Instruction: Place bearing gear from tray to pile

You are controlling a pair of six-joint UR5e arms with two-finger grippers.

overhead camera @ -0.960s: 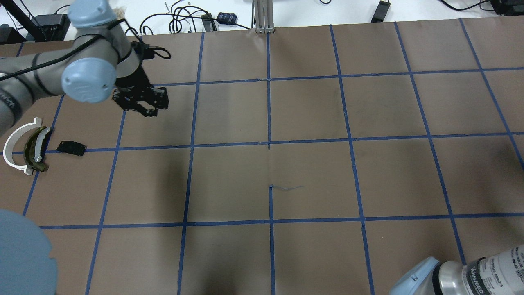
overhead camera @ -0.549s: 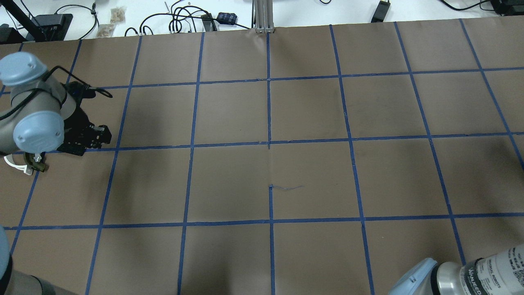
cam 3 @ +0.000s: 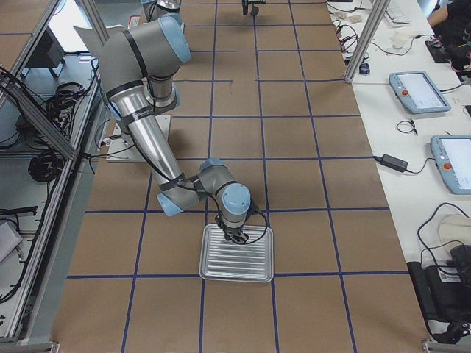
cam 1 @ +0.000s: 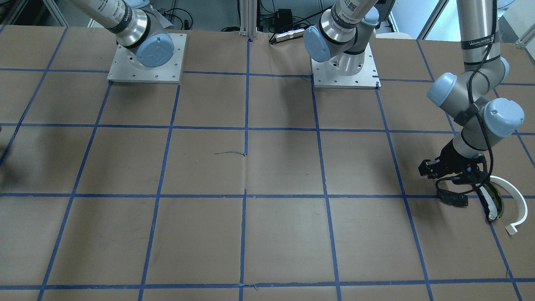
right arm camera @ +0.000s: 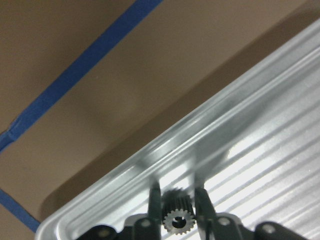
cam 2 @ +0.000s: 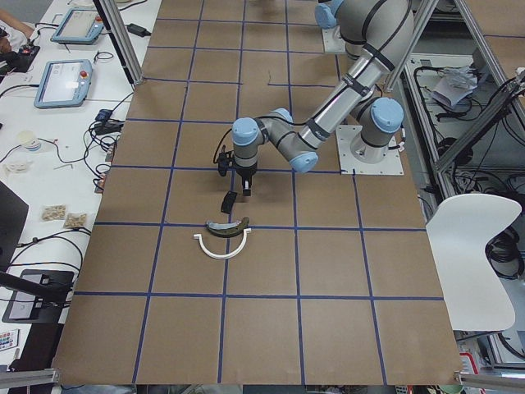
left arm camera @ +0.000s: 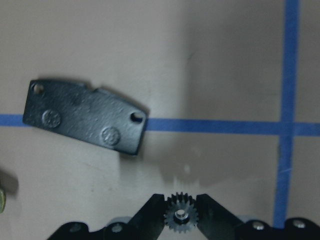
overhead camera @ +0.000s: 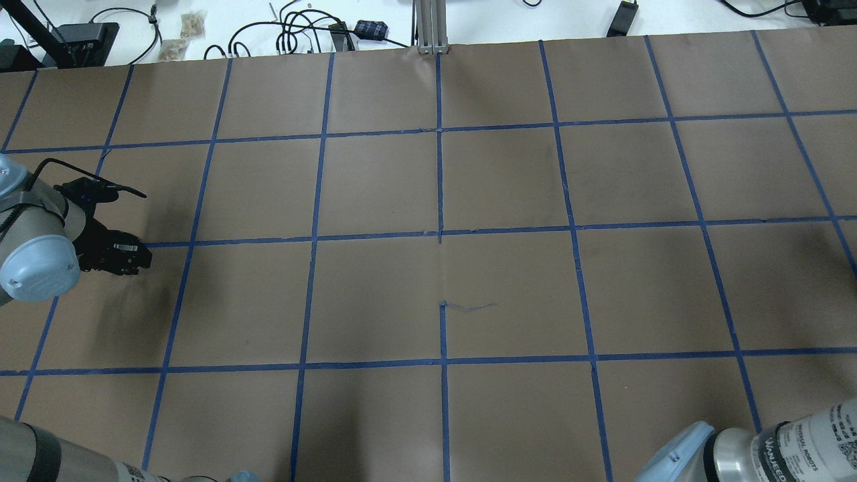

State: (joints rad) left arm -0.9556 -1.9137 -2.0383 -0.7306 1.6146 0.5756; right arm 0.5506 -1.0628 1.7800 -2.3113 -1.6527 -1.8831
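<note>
My left gripper [left arm camera: 181, 216] is shut on a small dark toothed bearing gear [left arm camera: 181, 218]. It hangs low over the brown table next to the pile. The flat black plate [left arm camera: 85, 117] lies just ahead of it across a blue tape line. In the front view the left gripper [cam 1: 427, 169] is beside the black plate [cam 1: 452, 199], the olive curved piece [cam 1: 490, 200] and the white half-ring [cam 1: 517, 200]. My right gripper [right arm camera: 176, 200] is shut on a second gear [right arm camera: 176, 219] over the ribbed metal tray [right arm camera: 260, 150], which also shows in the exterior right view [cam 3: 237, 273].
In the overhead view my left arm [overhead camera: 33, 261] covers the pile at the table's left edge. Blue tape lines grid the brown table [overhead camera: 442, 268]. Cables and boxes lie beyond the far edge [overhead camera: 301, 30].
My left arm has swung from the far left square toward the near left and come down over the pile, now covering the black plate and half-ring in the overhead view.
</note>
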